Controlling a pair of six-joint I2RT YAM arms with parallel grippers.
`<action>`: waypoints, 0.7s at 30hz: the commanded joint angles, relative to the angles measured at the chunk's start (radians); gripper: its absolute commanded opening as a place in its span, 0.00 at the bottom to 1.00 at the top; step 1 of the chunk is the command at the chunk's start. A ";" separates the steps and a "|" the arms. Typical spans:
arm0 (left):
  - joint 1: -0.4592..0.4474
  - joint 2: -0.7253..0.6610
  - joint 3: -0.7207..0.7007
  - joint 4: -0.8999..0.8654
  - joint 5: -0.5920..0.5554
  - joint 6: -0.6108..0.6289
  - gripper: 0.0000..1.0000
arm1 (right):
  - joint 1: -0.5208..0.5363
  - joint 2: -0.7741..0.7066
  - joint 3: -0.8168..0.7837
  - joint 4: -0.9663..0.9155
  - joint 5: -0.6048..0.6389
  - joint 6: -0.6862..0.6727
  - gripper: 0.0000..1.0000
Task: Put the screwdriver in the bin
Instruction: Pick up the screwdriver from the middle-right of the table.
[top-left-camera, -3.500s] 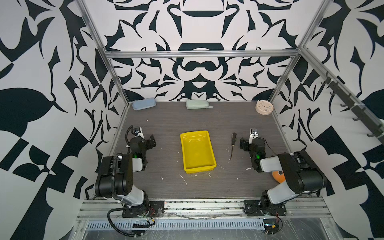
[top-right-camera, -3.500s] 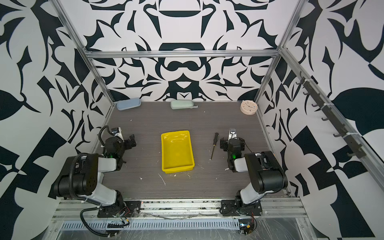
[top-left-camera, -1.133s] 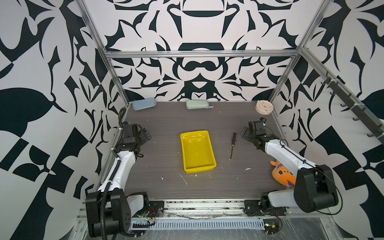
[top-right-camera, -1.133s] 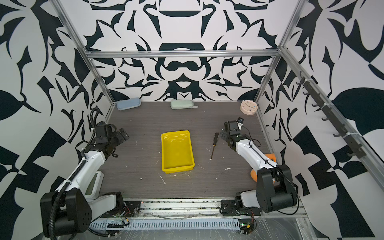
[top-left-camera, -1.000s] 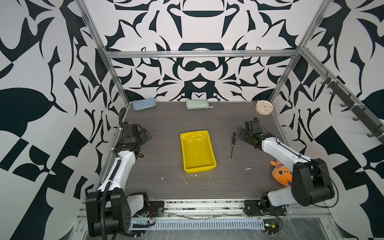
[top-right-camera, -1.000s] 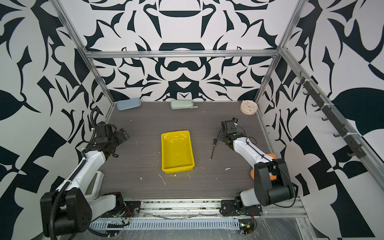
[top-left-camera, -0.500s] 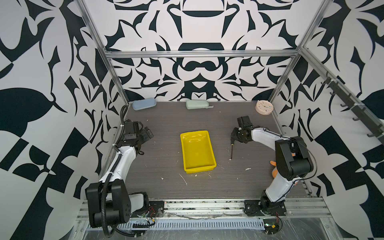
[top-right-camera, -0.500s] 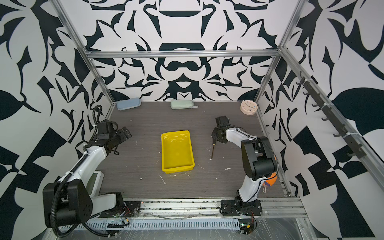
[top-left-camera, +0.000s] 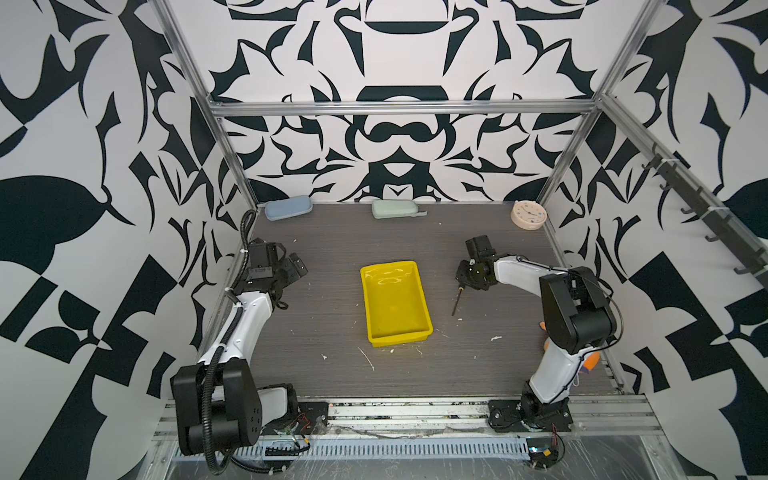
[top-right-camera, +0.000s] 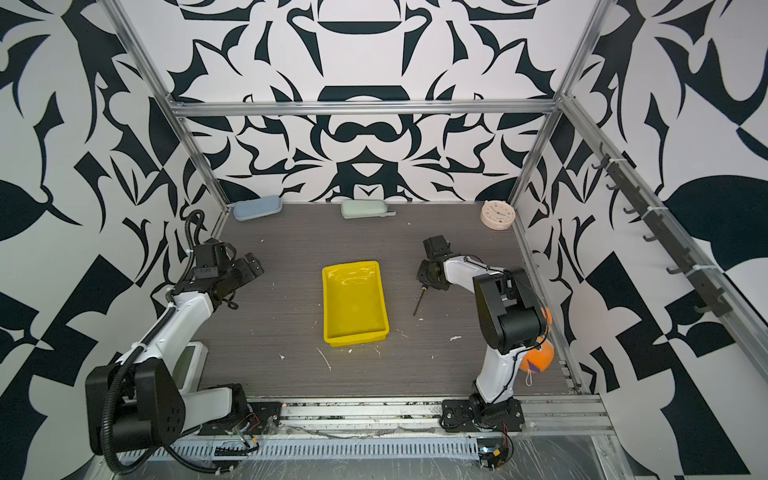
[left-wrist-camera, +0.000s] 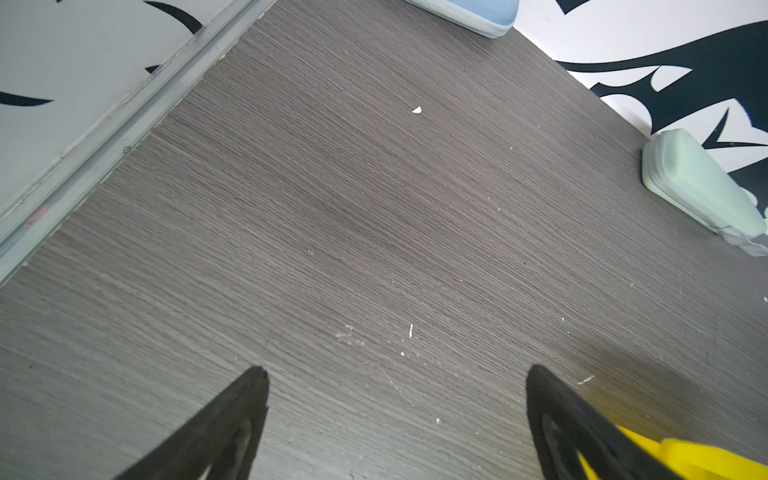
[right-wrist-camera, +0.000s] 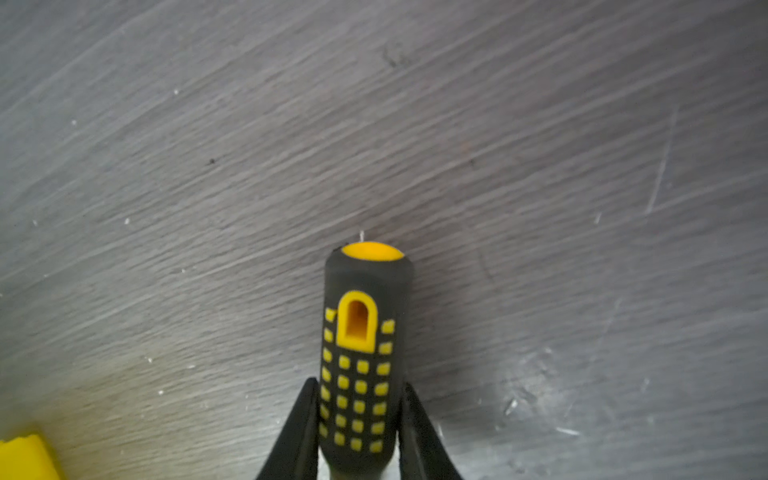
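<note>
The right gripper (right-wrist-camera: 357, 419) is clamped on the screwdriver (right-wrist-camera: 360, 357): its two black tapered fingers (right-wrist-camera: 299, 432) press flat against either side of the handle, a rounded black rubbery grip studded with small yellow squares, with a yellow arched slot and a yellow end cap. In both top views the thin dark shaft (top-left-camera: 457, 300) slants down from the gripper toward the near side, its tip at or just above the grey wood-grain table (top-left-camera: 332, 324); which of the two is hard to tell from above. The bin (top-left-camera: 394, 303), a glossy yellow plastic tray with a flared rim, sits mid-table just left of the screwdriver, apart from it. The left gripper (left-wrist-camera: 395, 419) hangs over bare tabletop on the left with its dark pointed fingers spread wide, holding nothing, a yellow corner of the bin beside one finger.
</note>
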 joint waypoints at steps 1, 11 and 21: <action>0.001 0.007 0.025 -0.017 0.002 -0.001 0.99 | 0.011 -0.009 0.015 -0.008 0.038 -0.004 0.20; 0.001 -0.033 0.011 -0.020 -0.025 -0.006 0.99 | 0.110 -0.217 0.074 -0.101 0.147 -0.070 0.15; 0.002 -0.090 -0.024 -0.013 -0.104 -0.022 0.99 | 0.419 -0.229 0.189 -0.072 0.183 -0.099 0.15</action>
